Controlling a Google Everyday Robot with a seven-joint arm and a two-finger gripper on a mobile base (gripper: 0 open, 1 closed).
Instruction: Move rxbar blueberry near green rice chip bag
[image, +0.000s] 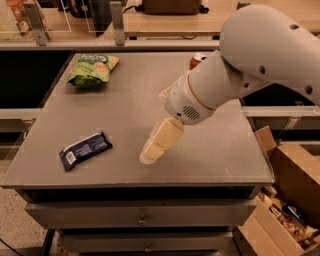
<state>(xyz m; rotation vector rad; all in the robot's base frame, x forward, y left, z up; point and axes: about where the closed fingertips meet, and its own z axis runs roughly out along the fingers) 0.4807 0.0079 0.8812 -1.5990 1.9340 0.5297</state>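
While the grey table (125, 105) takes up most of the view, the robot's white arm (260, 55) reaches in over it from the upper right, angled down toward the table's front edge. An open cardboard box (295, 170) stands on the floor to the right of the table. At the far left corner of the tabletop lies the green rice chip bag (93, 70), puffy and lying flat. The cream-coloured gripper (149, 157) points down and to the left, its tip low over the front middle of the table; from this angle it cannot be told whether it is open or closed, and nothing shows in its grasp. The rxbar blueberry (85, 150) lies flat near the front left edge, to the left of the gripper and apart from it, well away from the green bag. A red can (198, 60) shows partly behind the arm at the far side.
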